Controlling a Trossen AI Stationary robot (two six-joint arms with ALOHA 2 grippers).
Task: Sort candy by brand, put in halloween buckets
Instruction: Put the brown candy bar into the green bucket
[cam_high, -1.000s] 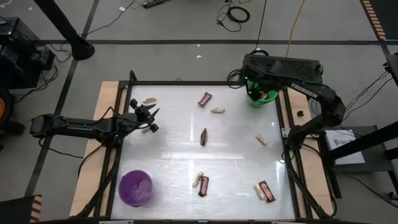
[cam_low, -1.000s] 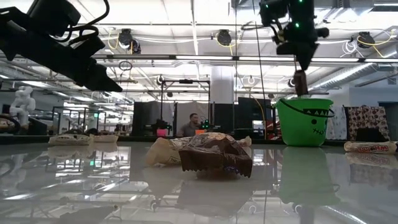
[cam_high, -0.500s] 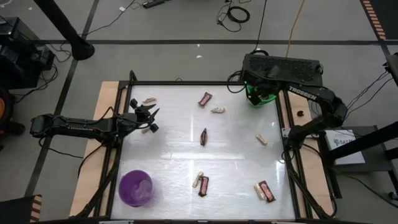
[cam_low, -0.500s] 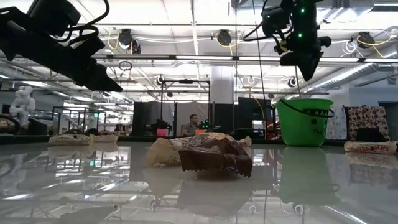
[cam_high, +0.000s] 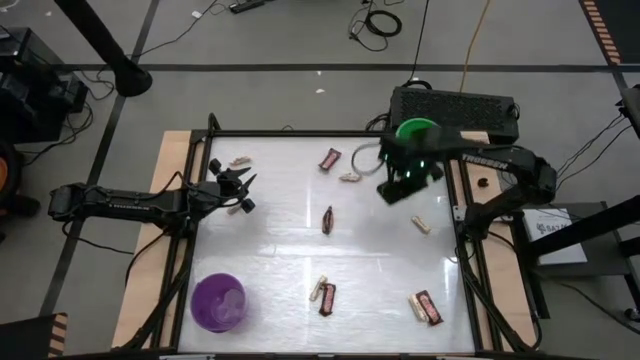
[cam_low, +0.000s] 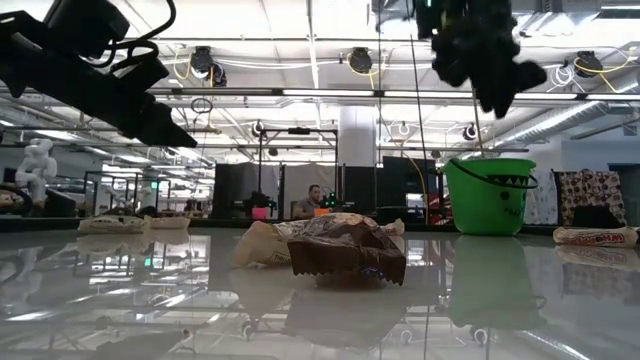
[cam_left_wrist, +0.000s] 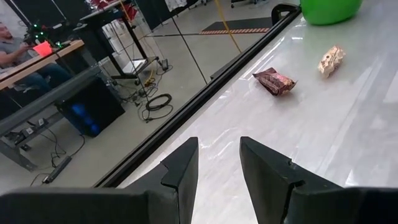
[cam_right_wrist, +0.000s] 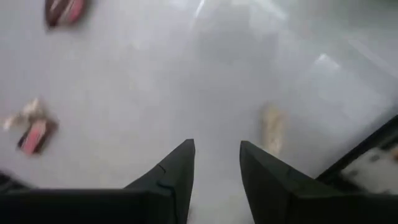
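The green bucket (cam_high: 415, 130) stands at the table's far right corner and the purple bucket (cam_high: 218, 302) at the near left. Dark-wrapped candy (cam_high: 330, 158) and pale candy (cam_high: 350, 177) lie scattered on the white table. My right gripper (cam_high: 393, 190) hangs above the table just near of the green bucket, pointing down. It is open and empty (cam_right_wrist: 216, 146), with a pale bar (cam_right_wrist: 272, 129) below it. My left gripper (cam_high: 235, 190) hovers at the far left, open and empty (cam_left_wrist: 217, 146), beside a pale bar (cam_high: 240, 161).
More bars lie mid-table (cam_high: 327, 220), at the right (cam_high: 421, 224), and along the near edge (cam_high: 324, 294) (cam_high: 426, 307). A black frame rail (cam_high: 455, 230) borders the table. In the low view a crumpled dark wrapper (cam_low: 345, 248) lies close in front, the green bucket (cam_low: 488, 195) behind it.
My right gripper held a dark bar over the green bucket and let it go; the bar is gone from its fingers. The gripper then swung away from the bucket toward the table's near and left side, turning while still pointing down.
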